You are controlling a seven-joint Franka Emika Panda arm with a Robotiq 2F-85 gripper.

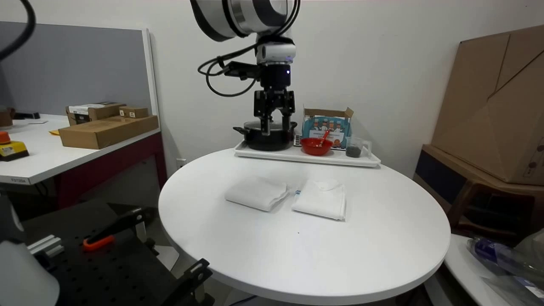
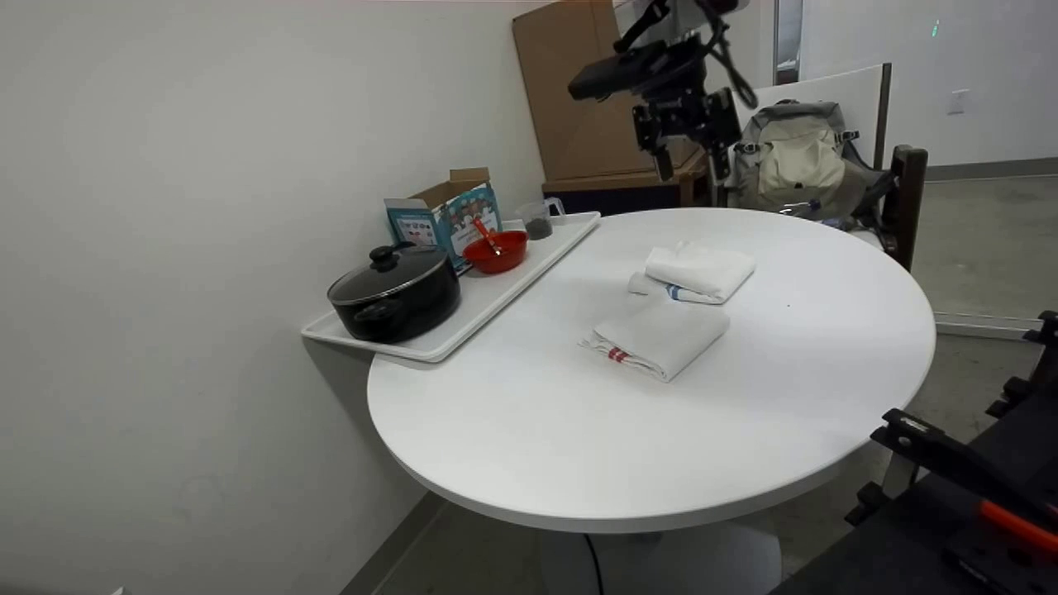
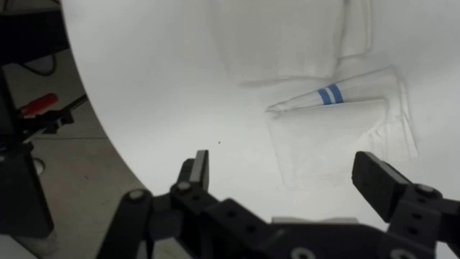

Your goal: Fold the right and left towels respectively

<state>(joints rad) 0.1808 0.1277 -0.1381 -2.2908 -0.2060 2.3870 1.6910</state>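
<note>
Two white towels lie folded side by side on the round white table (image 1: 374,259). The blue-striped towel (image 1: 321,200) shows in both exterior views (image 2: 701,269) and in the wrist view (image 3: 330,142). One of its corners or edges is uneven, with layers showing. The red-striped towel (image 1: 256,194) lies beside it, folded in a rough rectangle; its red stripe shows in an exterior view (image 2: 665,330). It is partly cut off in the wrist view (image 3: 280,39). My gripper (image 1: 276,123) is open and empty, held well above the table (image 2: 693,168). Its fingers spread apart in the wrist view (image 3: 282,165).
A white tray (image 1: 272,154) at the table's wall side holds a black lidded pot (image 2: 395,293), a red bowl (image 2: 496,253), an open blue box (image 1: 326,127) and a clear cup (image 1: 354,147). Large cardboard boxes (image 1: 493,106) stand beside the table. A backpack (image 2: 798,161) rests on a chair.
</note>
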